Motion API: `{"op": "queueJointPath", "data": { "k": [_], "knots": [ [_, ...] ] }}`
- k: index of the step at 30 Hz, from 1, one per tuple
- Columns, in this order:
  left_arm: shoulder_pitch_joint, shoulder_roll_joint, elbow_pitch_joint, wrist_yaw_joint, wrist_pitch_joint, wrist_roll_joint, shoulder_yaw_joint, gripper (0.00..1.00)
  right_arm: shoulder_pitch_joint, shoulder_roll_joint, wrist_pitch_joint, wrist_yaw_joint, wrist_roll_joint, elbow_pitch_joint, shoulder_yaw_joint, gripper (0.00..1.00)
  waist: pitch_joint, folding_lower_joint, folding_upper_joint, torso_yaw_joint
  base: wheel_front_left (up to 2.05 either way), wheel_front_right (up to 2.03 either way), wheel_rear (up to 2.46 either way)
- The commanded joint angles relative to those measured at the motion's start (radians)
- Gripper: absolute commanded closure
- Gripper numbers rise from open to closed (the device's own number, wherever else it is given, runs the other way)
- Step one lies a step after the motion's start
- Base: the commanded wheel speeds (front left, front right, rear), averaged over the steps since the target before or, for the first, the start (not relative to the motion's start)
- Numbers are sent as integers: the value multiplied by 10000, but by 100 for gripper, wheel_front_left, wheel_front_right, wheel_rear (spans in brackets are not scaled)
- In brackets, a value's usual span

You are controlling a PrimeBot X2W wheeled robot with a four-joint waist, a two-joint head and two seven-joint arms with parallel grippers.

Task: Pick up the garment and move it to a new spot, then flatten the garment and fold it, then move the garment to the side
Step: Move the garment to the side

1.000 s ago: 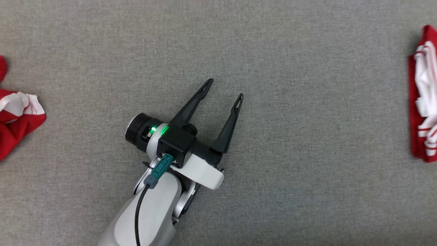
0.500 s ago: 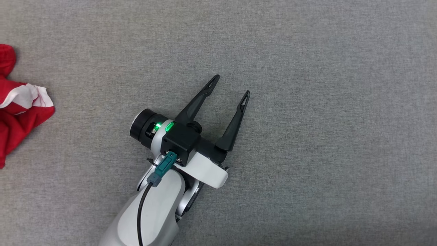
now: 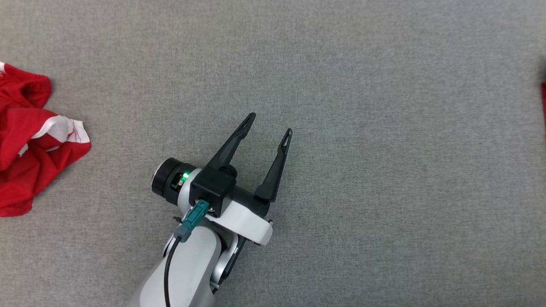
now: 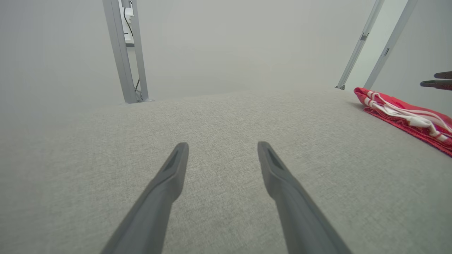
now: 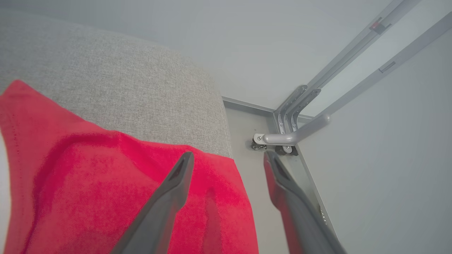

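A folded red garment with white stripes (image 4: 406,113) lies at the table's right end; the head view catches a red sliver of it (image 3: 544,106). My right gripper (image 5: 226,157) hovers over its red cloth (image 5: 106,183), open, with nothing between the fingers; its fingertips (image 4: 432,79) hang above the garment's far end in the left wrist view. Over the bare middle of the table my left gripper (image 3: 270,123) is open and holds nothing (image 4: 222,145). A second garment, red and white and crumpled (image 3: 30,145), lies at the left edge.
The grey fabric table (image 3: 384,128) spreads wide between the two garments. Its rounded corner (image 5: 212,106) lies just past the folded garment, with floor and a metal frame (image 5: 293,116) beyond. Upright frame posts (image 4: 122,53) stand behind the far edge.
The head camera has turned left: the crumpled garment shows more at the left and the folded one has slid almost out at the right. My right gripper has gone from shut to open.
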Motion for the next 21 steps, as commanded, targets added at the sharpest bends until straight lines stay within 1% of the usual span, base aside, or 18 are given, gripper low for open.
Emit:
{"op": "queueJointPath", "data": {
  "k": [1, 6, 12, 14, 15, 16, 17, 21],
  "knots": [
    [149, 46, 19, 22, 6, -36, 97, 0, -30, 103, -54, -21, -116, -100, -93, 0, -363, 0, 0, -82, 0, 0, 0],
    [578, 46, 75, -41, 6, 5, 319, 0, 45, 431, -38, -21, -342, -489, -398, 0, -1052, 0, 0, -196, 0, 0, 0],
    [1304, 47, 79, 48, 6, 4, 825, 0, 477, 1021, -38, -15, -627, -1401, -935, 0, -2030, 0, 0, -261, 0, 0, 0],
    [1445, 47, 64, 54, 5, 6, 940, 0, 601, 1083, -39, -14, -851, -1624, -1022, 0, -2199, 0, 0, -259, 0, 0, 0],
    [1737, 43, 55, 55, 5, 25, 1192, 0, 945, 1311, -39, -14, -1225, -2099, -1247, 0, -2531, 0, 0, -234, 0, 0, 0],
    [1880, 43, 44, 71, 5, 31, 1326, 0, 1180, 1529, -37, -12, -1291, -2336, -1468, 0, -2691, 0, 0, -225, 0, 0, 0],
    [1880, 43, 44, 71, 5, 31, 1326, 0, 1180, 1529, -37, -12, -1291, -2336, -1468, 0, -2691, 0, 0, -225, 0, 0, 0],
    [2455, 49, -52, 172, 5, -101, 2061, 0, 2172, 2251, -37, -14, -1736, -3353, -2594, 0, -3226, 0, 0, -208, 0, 0, 0]
  ]
}}
